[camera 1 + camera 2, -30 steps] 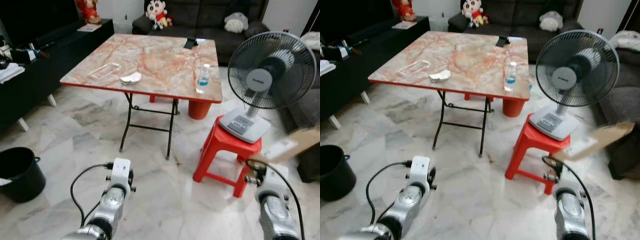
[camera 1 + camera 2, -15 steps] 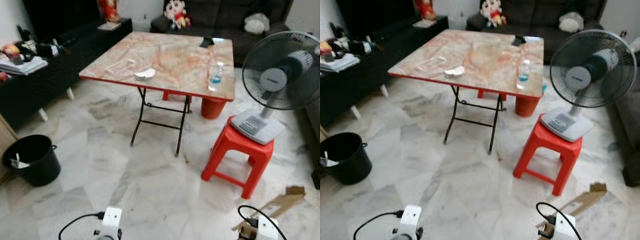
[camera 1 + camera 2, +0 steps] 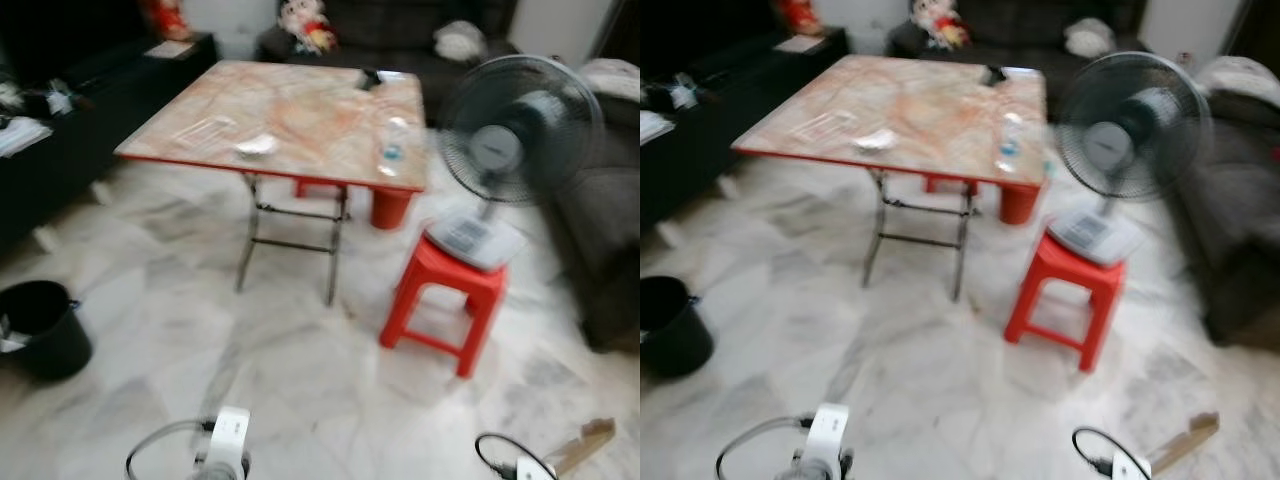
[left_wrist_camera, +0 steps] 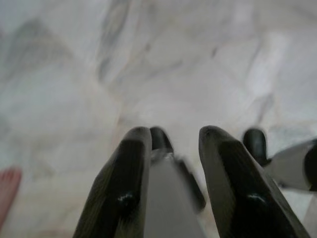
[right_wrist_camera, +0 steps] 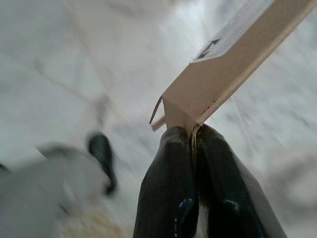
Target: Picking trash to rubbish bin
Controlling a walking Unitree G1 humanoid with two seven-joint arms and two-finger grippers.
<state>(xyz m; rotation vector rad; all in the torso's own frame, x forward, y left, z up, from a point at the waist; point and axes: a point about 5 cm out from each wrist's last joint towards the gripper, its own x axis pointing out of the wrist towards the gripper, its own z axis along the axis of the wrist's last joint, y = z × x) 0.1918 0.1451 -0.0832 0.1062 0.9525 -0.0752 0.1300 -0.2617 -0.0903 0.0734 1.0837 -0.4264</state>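
Your right hand [image 5: 192, 136] pinches the cardboard strip [image 5: 233, 64] between its fingertips; your left hand [image 4: 174, 144] is spread, far from the black bin [image 3: 40, 330].

Head stereo pair looking down over the room; two wrist cameras close to the floor.

Both eye views look forward and down from the robot's head, blurred, and share one scene: the marble-topped folding table [image 3: 285, 115] well ahead, the red stool [image 3: 445, 300] with the fan [image 3: 510, 150] to its right, the black bin [image 3: 40, 325] at far left; the right eye sees it all shifted slightly leftward. Each wrist view looks along its own fingers down at marble floor [image 4: 148, 64], very near. The left wrist view frames the left gripper [image 4: 174, 144]; the right wrist view frames the right gripper [image 5: 192, 136] with a cardboard piece [image 5: 233, 69] just beyond its tips, which the eye views also catch at bottom right.
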